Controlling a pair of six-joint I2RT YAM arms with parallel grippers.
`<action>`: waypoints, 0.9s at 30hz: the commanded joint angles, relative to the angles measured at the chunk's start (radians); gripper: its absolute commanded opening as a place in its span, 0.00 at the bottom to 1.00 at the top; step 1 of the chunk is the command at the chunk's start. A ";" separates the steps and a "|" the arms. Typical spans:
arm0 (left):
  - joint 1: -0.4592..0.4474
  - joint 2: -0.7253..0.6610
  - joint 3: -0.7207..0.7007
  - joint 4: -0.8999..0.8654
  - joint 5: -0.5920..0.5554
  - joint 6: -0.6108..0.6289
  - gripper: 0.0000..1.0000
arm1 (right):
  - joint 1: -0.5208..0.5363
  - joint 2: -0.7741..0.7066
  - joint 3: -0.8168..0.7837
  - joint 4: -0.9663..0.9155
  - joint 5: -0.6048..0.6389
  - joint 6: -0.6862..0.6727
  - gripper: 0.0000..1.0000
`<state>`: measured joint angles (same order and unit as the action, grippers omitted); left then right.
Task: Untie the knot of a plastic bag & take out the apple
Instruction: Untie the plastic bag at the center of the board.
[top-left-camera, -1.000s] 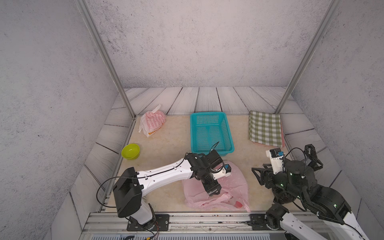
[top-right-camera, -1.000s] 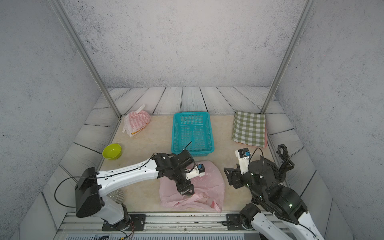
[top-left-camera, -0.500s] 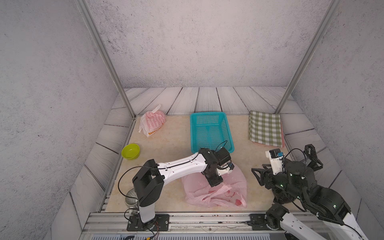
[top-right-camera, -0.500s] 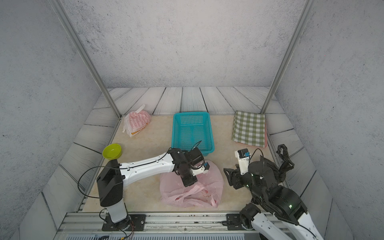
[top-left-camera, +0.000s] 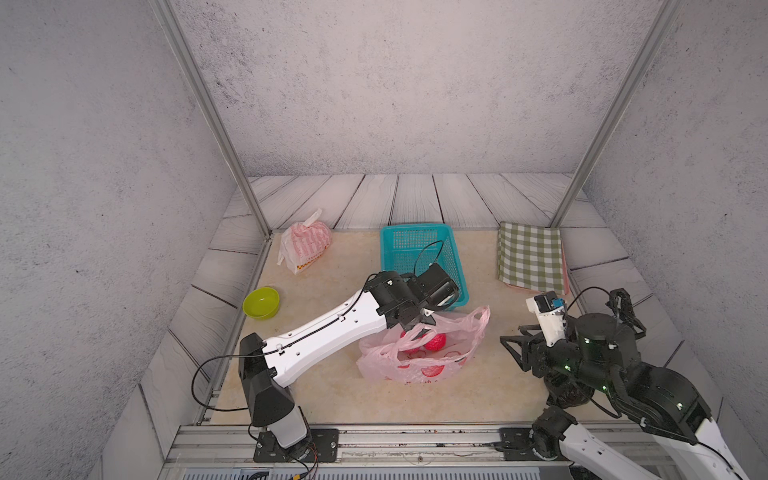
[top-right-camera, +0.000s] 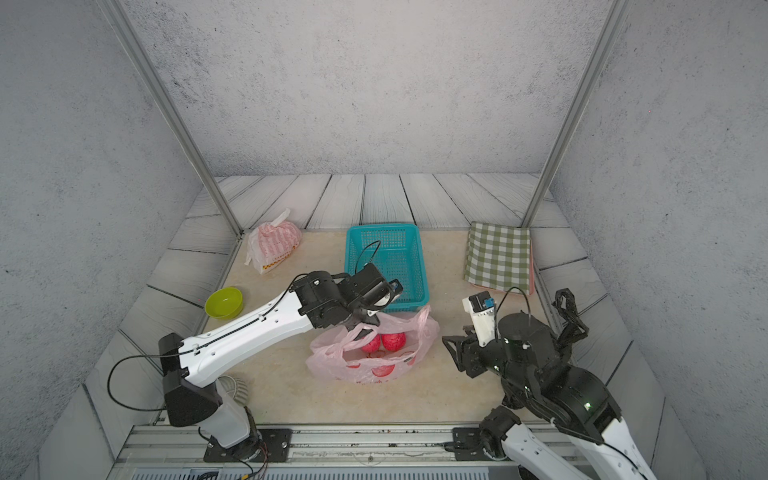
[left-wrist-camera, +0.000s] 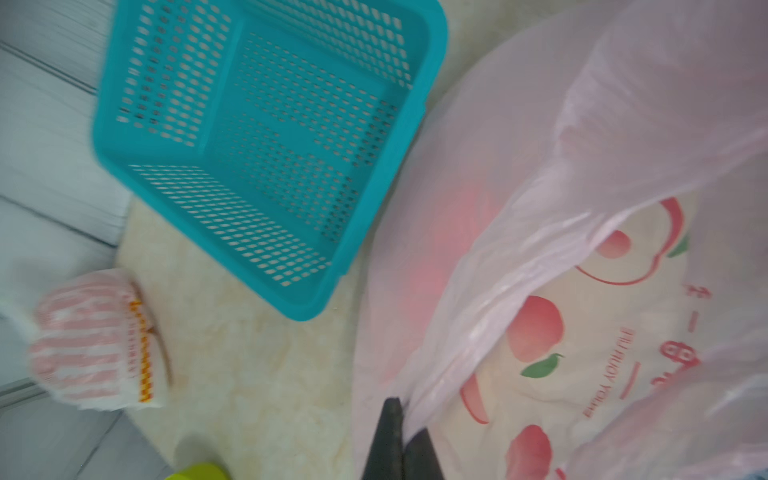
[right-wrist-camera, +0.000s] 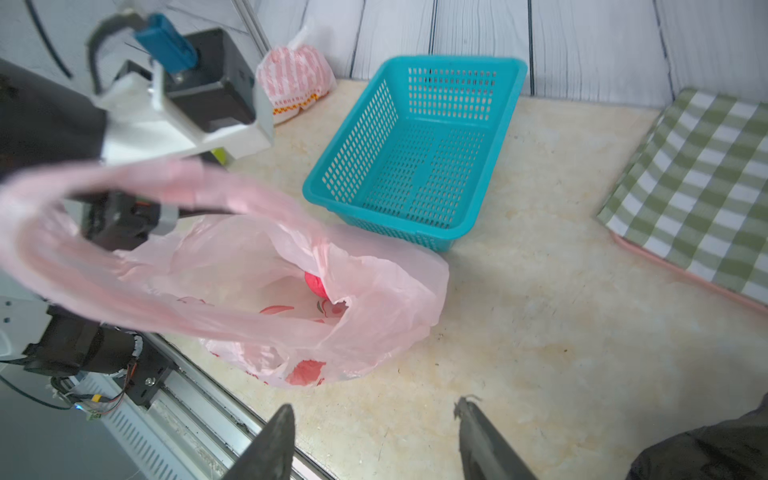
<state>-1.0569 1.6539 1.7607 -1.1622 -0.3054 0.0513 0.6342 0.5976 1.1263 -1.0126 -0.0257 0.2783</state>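
Note:
The pink plastic bag (top-left-camera: 419, 368) (top-right-camera: 374, 372) with apple prints lies at the front middle of the table, and its mouth gapes upward. No knot is in view on it. Two red apples (top-left-camera: 435, 341) (top-right-camera: 393, 340) lie inside; in the right wrist view only part of one apple (right-wrist-camera: 314, 282) shows. My left gripper (top-left-camera: 422, 330) (left-wrist-camera: 409, 415) is shut on the bag's handle strip at its left rim and holds it up off the table. My right gripper (top-left-camera: 513, 347) (right-wrist-camera: 374, 407) hovers open just right of the bag, with nothing between its fingers.
A teal basket (top-left-camera: 415, 227) stands right behind the bag, and my left wrist is over its front edge. A tied striped bag (top-left-camera: 305, 245) sits at the back left, a green bowl (top-left-camera: 261, 302) at the left, a checked cloth (top-left-camera: 530, 257) at the back right.
My left gripper has shut on the bag's handle and lifted it, pulling the mouth open so the apples show. The right arm has stayed in place.

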 joint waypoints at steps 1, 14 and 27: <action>0.028 0.031 0.112 -0.087 -0.234 0.053 0.00 | 0.004 0.031 0.068 -0.038 0.038 -0.042 0.64; -0.035 0.186 0.401 -0.231 -0.545 0.017 0.00 | 0.004 0.026 0.114 -0.070 -0.079 -0.073 0.64; -0.040 -0.215 -0.253 -0.001 -0.159 -0.271 0.00 | 0.003 0.466 0.104 0.149 0.195 0.068 0.81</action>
<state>-1.1084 1.5333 1.5387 -1.2591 -0.5175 -0.1596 0.6342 0.8993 1.1748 -0.9859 -0.0071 0.3088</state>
